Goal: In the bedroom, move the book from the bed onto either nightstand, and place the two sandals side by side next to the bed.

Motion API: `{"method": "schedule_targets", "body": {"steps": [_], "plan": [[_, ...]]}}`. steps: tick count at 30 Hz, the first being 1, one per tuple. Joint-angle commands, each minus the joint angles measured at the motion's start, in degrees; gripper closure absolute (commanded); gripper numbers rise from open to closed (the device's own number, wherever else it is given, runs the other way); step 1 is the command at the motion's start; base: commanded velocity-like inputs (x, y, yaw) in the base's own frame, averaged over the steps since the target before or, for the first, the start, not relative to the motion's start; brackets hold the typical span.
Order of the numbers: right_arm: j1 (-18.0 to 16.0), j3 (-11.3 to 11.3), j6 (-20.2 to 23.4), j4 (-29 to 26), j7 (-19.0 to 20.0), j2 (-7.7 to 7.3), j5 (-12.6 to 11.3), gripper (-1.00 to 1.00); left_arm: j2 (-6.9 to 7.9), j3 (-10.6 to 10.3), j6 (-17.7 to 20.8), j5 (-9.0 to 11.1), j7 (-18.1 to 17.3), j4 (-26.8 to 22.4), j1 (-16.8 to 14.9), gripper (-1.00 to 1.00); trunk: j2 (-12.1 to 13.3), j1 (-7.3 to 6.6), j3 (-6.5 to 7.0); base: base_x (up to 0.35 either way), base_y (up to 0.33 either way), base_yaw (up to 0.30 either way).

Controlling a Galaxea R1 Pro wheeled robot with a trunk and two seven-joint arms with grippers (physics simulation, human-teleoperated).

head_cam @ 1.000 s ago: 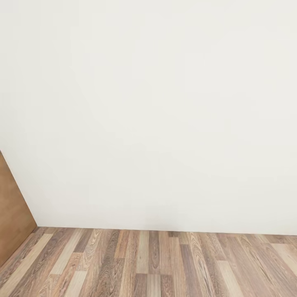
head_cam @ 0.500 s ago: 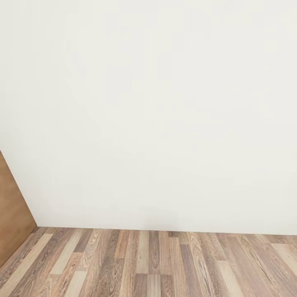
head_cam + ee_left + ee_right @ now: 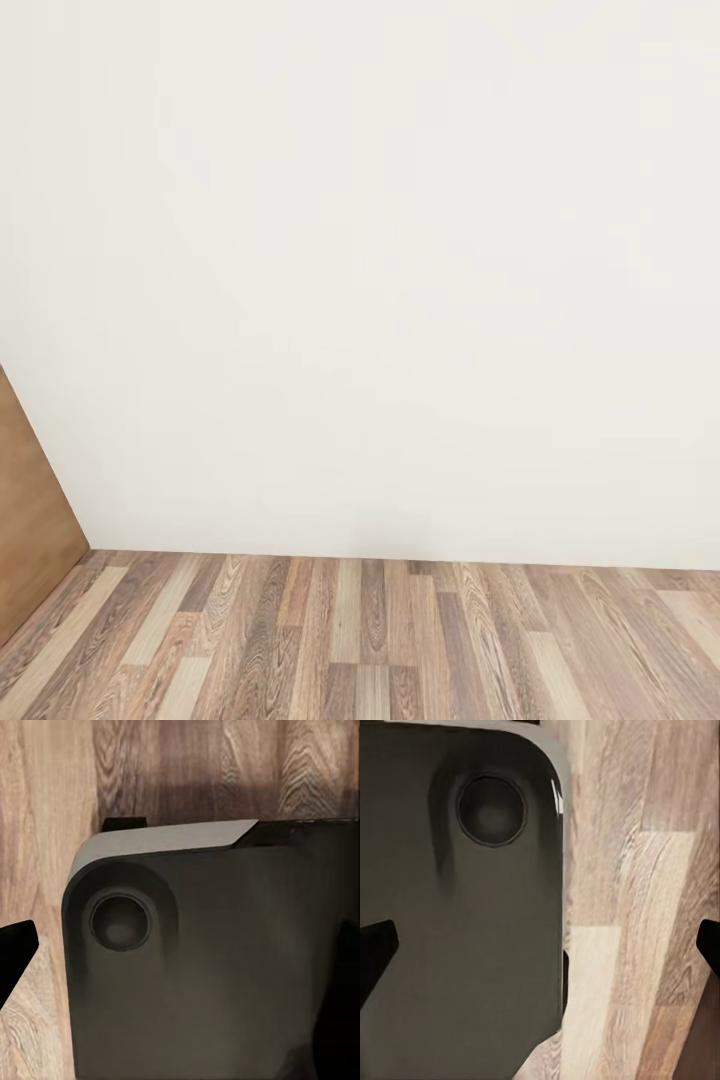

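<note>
Facing a plain white wall (image 3: 380, 260) you were, wood-plank floor (image 3: 380, 640) below, brown panel (image 3: 25, 520) at left, both wrist cams over the robot's dark base (image 3: 210, 967), right gripper (image 3: 540, 945) fingers spread, left one can't tell.

A wall (image 3: 380, 270) stands ahead — floor (image 3: 400, 640) before it, panel (image 3: 30, 520) at left.

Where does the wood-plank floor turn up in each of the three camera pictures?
Head view: the wood-plank floor is a strip along the bottom, below the white wall.
Left wrist view: the floor lies beneath and around the robot's dark rounded body.
Right wrist view: the floor lies beside that kind of dark body.
Shared landmark: the mixed-brown planks; both wrist views add the dark body with a round recess.
</note>
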Motion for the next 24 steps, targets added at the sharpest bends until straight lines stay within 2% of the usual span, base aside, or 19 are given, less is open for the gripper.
{"method": "schedule_targets", "body": {"steps": [1,2,5,7,10,14,18,24], "plan": [[0.0,-0.1,0.0,-0.5,-0.3,-0.04,0.0,-1.00,-0.33,0.0,-0.4,-0.1,0.0,-0.4,0.0,-1.00,0.0,0.00,-0.04,0.000,0.000,0.000],[0.0,-0.2,-0.1,-30.4,-0.3,-0.08,-0.1,-1.00,-0.71,0.0,-0.8,-0.1,0.1,-38.1,0.0,-1.00,0.0,0.00,-0.04,0.000,0.000,0.000],[0.0,-0.9,-0.2,-30.7,-0.3,-0.03,-0.1,-1.00,-0.73,0.3,-1.5,0.3,0.2,-38.4,0.0,-1.00,0.0,0.00,-0.04,0.000,0.000,0.000],[0.0,-1.3,-0.2,-30.5,-0.3,-0.01,-0.2,-1.00,-0.70,1.1,-2.0,1.5,0.1,-38.0,0.0,-1.00,0.0,0.00,-0.04,0.000,0.000,0.000],[0.0,-1.6,-0.2,-30.4,-0.2,0.01,-0.2,-1.00,-0.68,3.0,-4.1,5.1,0.0,-37.2,0.0,-1.00,0.0,0.00,-0.04,0.000,0.000,0.000],[0.0,-1.8,-0.3,-30.4,-0.3,0.08,-0.2,-1.00,-0.69,3.9,-7.4,8.7,0.0,-34.5,0.0,-1.00,0.0,0.00,-0.04,0.000,0.000,0.000],[0.0,-1.8,-0.3,-30.4,-0.2,0.10,-0.1,-1.00,-0.70,4.1,-9.5,9.7,0.0,-32.7,0.0,-1.00,0.0,0.00,-0.04,0.000,0.000,0.000],[0.0,-1.9,-0.3,-30.4,-0.3,0.04,-0.1,-1.00,-0.74,4.1,-9.8,9.7,0.1,-32.4,0.0,-1.00,0.0,0.00,-0.04,0.000,0.000,0.080]]}}
